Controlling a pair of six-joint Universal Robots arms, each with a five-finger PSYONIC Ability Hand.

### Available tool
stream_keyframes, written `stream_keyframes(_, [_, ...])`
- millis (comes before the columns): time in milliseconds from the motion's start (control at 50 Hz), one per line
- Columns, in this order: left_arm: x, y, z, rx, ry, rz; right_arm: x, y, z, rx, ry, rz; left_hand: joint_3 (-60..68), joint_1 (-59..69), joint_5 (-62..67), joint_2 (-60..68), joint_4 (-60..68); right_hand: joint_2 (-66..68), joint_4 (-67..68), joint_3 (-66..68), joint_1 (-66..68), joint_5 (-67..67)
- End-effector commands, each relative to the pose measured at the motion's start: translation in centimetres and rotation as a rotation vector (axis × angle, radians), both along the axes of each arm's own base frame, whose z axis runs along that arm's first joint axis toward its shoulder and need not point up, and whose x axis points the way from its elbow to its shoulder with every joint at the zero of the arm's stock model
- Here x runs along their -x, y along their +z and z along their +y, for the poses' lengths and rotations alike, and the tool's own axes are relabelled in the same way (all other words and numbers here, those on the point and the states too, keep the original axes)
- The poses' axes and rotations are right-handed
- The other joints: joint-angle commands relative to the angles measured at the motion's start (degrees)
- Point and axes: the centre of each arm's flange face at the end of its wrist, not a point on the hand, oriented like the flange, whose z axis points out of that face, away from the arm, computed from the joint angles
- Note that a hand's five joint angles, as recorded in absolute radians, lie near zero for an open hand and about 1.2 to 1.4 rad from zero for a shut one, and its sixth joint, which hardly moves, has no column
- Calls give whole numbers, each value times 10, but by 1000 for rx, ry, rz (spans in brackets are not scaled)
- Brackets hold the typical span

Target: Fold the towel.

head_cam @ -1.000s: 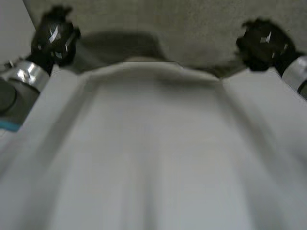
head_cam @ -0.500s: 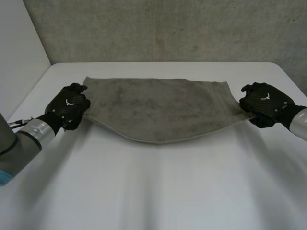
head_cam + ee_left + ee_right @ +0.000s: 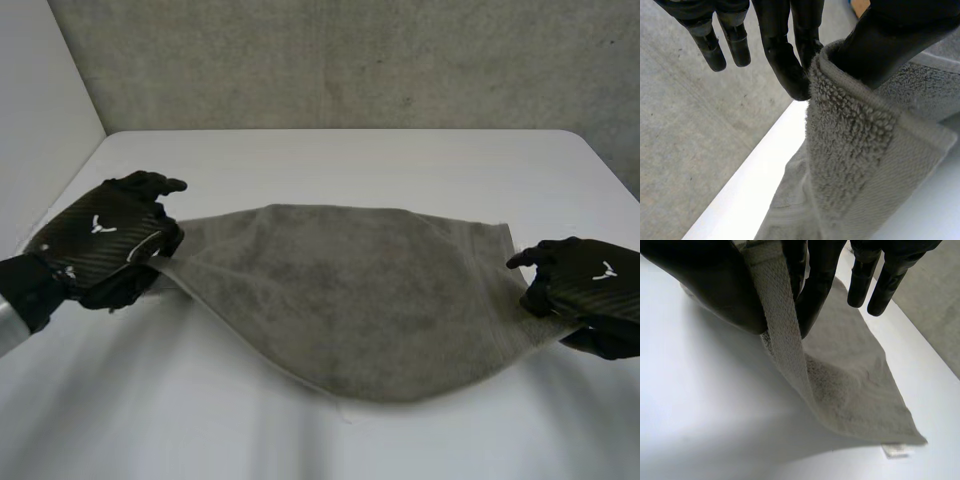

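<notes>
Grey terry towel (image 3: 350,300) is held stretched between the 2 hands over the white worktop (image 3: 350,155), with its near edge sagging low in the middle. The left hand (image 3: 100,245) is closed on the towel's left end. In the left wrist view the hemmed edge is pinched between the thumb (image 3: 890,45) and the nearest fingers (image 3: 790,65), while the other fingers are held straight and clear of the cloth. The right hand (image 3: 585,290) is closed on the towel's right end. In the right wrist view a strip of the edge is clamped between the thumb (image 3: 715,290) and the nearest fingers (image 3: 815,285), and the remaining fingers are extended away from it. From that pinch the cloth is seen sloping down to the worktop, where its far corner lies flat with a small white label (image 3: 897,450) beside it. A grey concrete wall (image 3: 350,60) is seen behind the worktop.
</notes>
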Motion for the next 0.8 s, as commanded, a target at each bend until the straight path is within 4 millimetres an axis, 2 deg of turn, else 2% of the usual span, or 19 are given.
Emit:
stream_keyframes(20, [-16,8,-21,18,-15,21,7,11,-26,8,38,-81,-28,47,25,24,-32,31,-38,-23,55,40])
stream_keyframes(40, [-19,3,-36,1,-2,20,7,11,-26,8,38,-82,-28,47,25,24,-32,31,-38,-23,55,40])
stream_keyframes(60, [-18,-3,-49,-25,4,18,3,7,-37,-15,56,-113,-28,47,25,24,-32,31,-38,-23,55,40])
stream_keyframes(80, [-18,-3,-49,-25,4,18,3,7,-37,-16,57,-113,-28,47,25,24,-32,31,-38,-23,55,40])
stream_keyframes(120, [1,-15,-70,-55,-7,-4,-21,0,-50,-57,132,-125,-28,47,25,24,-32,31,-38,-23,55,40])
stream_keyframes(140, [1,-15,-70,-55,-7,-4,-21,0,-50,-57,132,-125,-28,47,25,24,-32,31,-38,-23,55,40])
stream_keyframes(180, [17,-34,-91,-83,28,-45,-33,-12,-68,-118,133,-116,-28,47,25,24,-32,31,-38,-23,55,40])
stream_keyframes(200, [17,-34,-91,-83,28,-45,-33,-12,-68,-118,133,-116,-28,47,25,24,-32,31,-38,-23,55,40])
stream_keyframes(220, [19,-43,-102,-97,57,-61,-34,-19,-78,-122,111,-92,-28,47,25,24,-32,31,-38,-23,55,40])
stream_keyframes(240, [19,-44,-102,-97,57,-62,-36,-24,-87,-108,88,-58,-28,47,25,24,-32,31,-38,-23,55,40])
stream_keyframes(280, [22,-52,-120,-98,96,-73,-42,-29,-95,-78,65,-22,-28,47,25,24,-32,31,-38,-23,55,40])
stream_keyframes(300, [22,-52,-120,-98,97,-73,-42,-29,-95,-78,64,-22,-28,47,25,24,-32,31,-38,-23,55,40])
stream_keyframes(340, [27,-46,-129,-66,103,-72,-52,-36,-111,-19,-20,21,-28,47,25,24,-32,31,-38,-23,55,40])
stream_keyframes(420, [35,-42,-131,-41,89,-72,-60,-39,-126,76,-94,25,-28,47,25,24,-32,31,-38,-23,55,40])
stream_keyframes(500, [41,-37,-131,-11,90,-75,-66,-27,-134,173,-147,-23,-28,47,25,24,-32,31,-38,-23,55,40])
stream_keyframes(680, [45,-33,-129,1,95,-78,-67,-17,-131,203,-161,-49,-28,47,25,24,-32,31,-38,-23,55,40])
stream_keyframes(800, [46,-18,-125,44,94,-73,-70,-14,-126,227,-155,-55,-28,47,25,24,-32,31,-38,-23,55,40])
